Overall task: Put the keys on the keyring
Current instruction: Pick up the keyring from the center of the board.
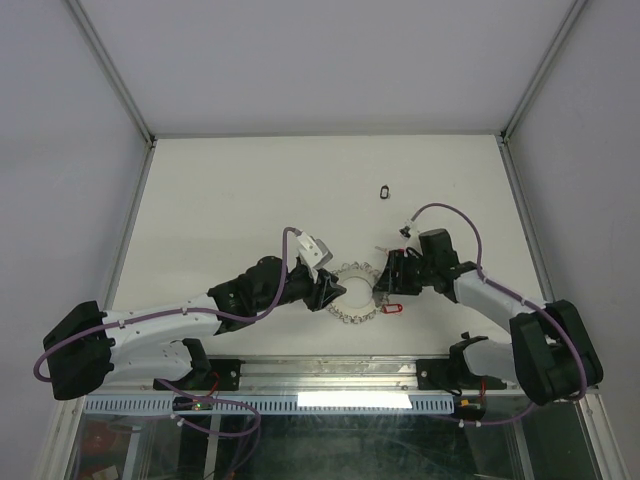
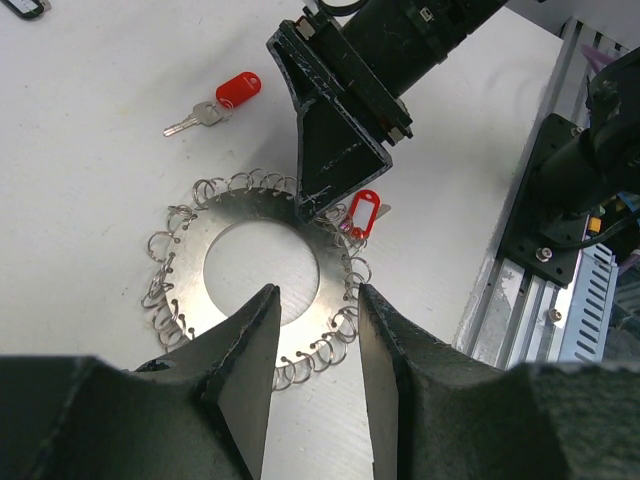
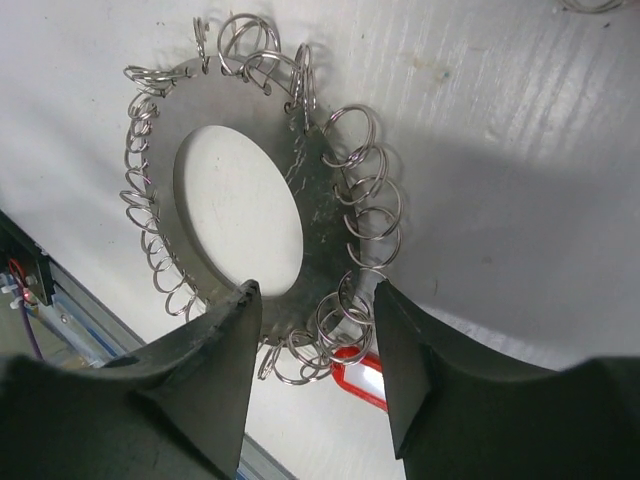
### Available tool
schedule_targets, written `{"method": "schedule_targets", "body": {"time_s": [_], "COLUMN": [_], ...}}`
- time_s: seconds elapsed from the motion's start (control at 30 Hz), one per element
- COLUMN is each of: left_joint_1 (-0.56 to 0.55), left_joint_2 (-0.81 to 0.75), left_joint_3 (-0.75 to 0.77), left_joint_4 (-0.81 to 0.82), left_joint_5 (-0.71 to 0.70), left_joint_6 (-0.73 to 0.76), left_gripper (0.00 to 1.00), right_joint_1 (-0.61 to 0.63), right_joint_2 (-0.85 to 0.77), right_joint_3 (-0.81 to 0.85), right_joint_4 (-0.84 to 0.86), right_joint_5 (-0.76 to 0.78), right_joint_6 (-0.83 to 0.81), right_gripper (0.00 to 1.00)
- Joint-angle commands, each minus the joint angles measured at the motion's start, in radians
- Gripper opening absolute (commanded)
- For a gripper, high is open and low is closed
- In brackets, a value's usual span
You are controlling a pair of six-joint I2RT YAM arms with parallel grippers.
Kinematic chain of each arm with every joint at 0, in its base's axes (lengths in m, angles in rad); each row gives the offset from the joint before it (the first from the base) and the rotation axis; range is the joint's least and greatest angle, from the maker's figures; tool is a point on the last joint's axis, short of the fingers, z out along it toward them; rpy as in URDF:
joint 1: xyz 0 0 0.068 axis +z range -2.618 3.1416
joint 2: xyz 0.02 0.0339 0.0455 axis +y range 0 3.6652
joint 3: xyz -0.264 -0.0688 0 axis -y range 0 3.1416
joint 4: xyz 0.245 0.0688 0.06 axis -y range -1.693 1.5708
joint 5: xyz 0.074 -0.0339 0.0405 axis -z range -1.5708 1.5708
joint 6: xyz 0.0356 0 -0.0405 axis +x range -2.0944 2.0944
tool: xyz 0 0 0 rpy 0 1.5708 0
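The keyring (image 1: 354,303) lies flat on the white table between both arms, a grey disc (image 2: 250,205) with a wide hole and wire loops round its rim. My left gripper (image 2: 318,292) stands open, its fingers well above the disc's near edge without pinching it. My right gripper (image 3: 315,300) is open over the opposite rim (image 3: 320,210), with several loops between its fingers. A red-tagged key (image 2: 363,213) lies against those loops (image 3: 365,380); I cannot tell whether it is threaded on. A second red-tagged key (image 2: 225,95) lies loose beyond the ring. A black-tagged key (image 1: 385,190) lies farther back.
The right arm's black finger (image 2: 335,150) reaches down to the ring's far rim. The arms' mounting rail (image 1: 330,375) runs along the near table edge. White enclosure walls and metal posts (image 1: 130,100) bound the table at the back and sides.
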Motion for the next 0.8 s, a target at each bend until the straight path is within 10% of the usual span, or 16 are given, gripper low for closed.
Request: {"method": "schedule_targets", "body": {"time_s": [0.0,0.77], "left_joint_1": [-0.012,-0.012], "left_joint_2": [-0.002,0.030], "left_joint_3": [0.044,0.051], "left_joint_4": [0.030,0.040], "left_joint_5": [0.023,0.038], "left_joint_6": [-0.006,-0.017], "left_gripper": [0.36,0.35], "right_joint_1": [0.018,0.153], "right_joint_2": [-0.078,-0.122], "right_joint_3": [0.046,0.074], "right_joint_4": [-0.059,-0.189], "right_joint_5": [0.085,0.255], "right_joint_6": [0.005,0.134], "right_gripper": [0.52,0.44]}}
